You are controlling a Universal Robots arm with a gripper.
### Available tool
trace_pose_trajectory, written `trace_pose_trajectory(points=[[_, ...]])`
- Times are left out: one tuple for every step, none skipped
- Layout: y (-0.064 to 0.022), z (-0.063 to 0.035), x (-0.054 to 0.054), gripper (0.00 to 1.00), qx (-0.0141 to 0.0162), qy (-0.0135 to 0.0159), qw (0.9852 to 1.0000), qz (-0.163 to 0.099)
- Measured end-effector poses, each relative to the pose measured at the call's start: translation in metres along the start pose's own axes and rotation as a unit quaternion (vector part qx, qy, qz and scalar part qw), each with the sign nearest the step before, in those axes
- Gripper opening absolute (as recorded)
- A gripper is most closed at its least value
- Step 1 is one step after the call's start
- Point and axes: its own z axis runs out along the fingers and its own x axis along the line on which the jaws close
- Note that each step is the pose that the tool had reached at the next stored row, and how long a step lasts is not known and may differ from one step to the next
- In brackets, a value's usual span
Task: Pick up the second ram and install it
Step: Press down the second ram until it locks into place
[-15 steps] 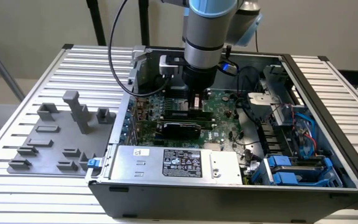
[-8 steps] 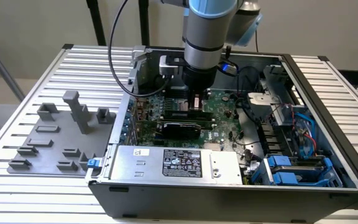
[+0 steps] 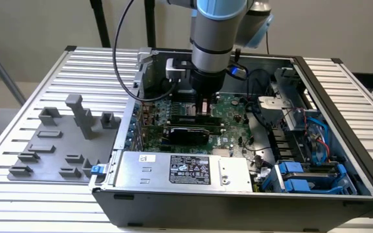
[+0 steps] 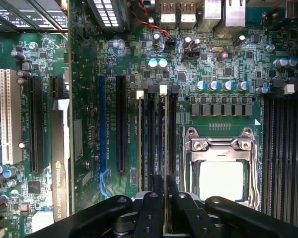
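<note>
The hand (image 4: 164, 201) is closed on the second ram (image 4: 163, 134), held edge-on by its upper edge directly over the slots beside the CPU socket (image 4: 221, 173). The strip is judged light, thin, stiff and fragile, best gripped by its long edges. The arm (image 3: 215, 43) is held vertically over the motherboard (image 3: 228, 109), inside the computer case (image 3: 342, 121) on the table (image 3: 31, 97).

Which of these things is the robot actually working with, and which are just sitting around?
In the job: memory stick, held in the jaws; memory slots on the motherboard.
Just there: gray plastic blocks, power supply, blue drive trays, graphics card.
</note>
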Motion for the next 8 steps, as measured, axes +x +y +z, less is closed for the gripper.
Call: trace_pose_trajectory(points=[[0.0001,0.0003,0.0,0.0,0.0,0.0,1.0,0.0],[0.0002,0.0005,0.0,0.0,0.0,0.0,1.0,0.0],[0.0003,0.0007,0.0,0.0,-0.0001,0.0002,1.0,0.0],[0.0004,0.0009,0.0,0.0,-0.0001,0.0004,1.0,0.0],[0.0005,0.0013,0.0,0.0,0.0,0.0005,1.0,0.0],[0.0005,0.0016,0.0,0.0,0.0,0.0007,1.0,0.0],[0.0006,0.0018,0.0001,0.0,0.0,0.001,1.0,0.0],[0.0006,0.002,0.0001,0.0,0.0,0.0012,1.0,0.0]])
